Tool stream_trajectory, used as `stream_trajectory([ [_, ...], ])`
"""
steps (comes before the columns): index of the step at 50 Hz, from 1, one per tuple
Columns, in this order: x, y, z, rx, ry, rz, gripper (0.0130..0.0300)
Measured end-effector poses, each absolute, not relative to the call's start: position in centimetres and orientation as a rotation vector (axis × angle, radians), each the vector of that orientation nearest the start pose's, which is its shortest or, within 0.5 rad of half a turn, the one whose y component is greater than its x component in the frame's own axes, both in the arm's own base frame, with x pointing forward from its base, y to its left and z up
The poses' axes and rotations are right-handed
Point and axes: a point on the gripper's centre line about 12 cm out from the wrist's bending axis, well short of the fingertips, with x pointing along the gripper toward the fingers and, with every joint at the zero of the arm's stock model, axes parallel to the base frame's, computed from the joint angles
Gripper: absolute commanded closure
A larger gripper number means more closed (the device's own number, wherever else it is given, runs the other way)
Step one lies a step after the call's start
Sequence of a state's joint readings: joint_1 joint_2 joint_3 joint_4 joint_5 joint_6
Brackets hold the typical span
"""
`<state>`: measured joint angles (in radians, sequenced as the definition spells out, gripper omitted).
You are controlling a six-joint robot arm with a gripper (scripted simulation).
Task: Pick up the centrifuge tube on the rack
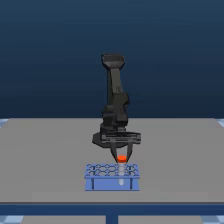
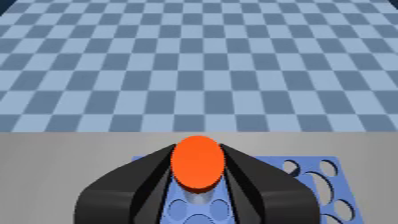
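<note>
**Tool closed on capped tube above rack**

The black two-fingered tool [image 1: 121, 152] slants forward and down, its fingers [image 2: 142, 175] pressed against both sides of the round orange-red cap of the slim pale translucent centrifuge tube [image 1: 121, 159], gripping it. The wrist view shows this contact plainly, with the cap [image 2: 197, 162] wedged between the dark fingers and the pale body running down towards a hole; the exterior view shows the cap as a small orange spot with the pale body below it. The tube stands upright at the low blue rectangular rack [image 1: 112, 176] with round holes, near its front edge. The rack rests on the flat grey table [image 1: 45, 160]. Both views show a blue checkered floor [image 2: 199, 65] beyond the table.
</note>
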<state>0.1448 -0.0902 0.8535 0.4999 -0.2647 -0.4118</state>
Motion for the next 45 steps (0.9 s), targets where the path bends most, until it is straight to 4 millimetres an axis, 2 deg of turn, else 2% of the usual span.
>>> stream_trajectory([
  [45,34.9,3.5,19.8,0.017,0.518,-0.012,0.0300],
])
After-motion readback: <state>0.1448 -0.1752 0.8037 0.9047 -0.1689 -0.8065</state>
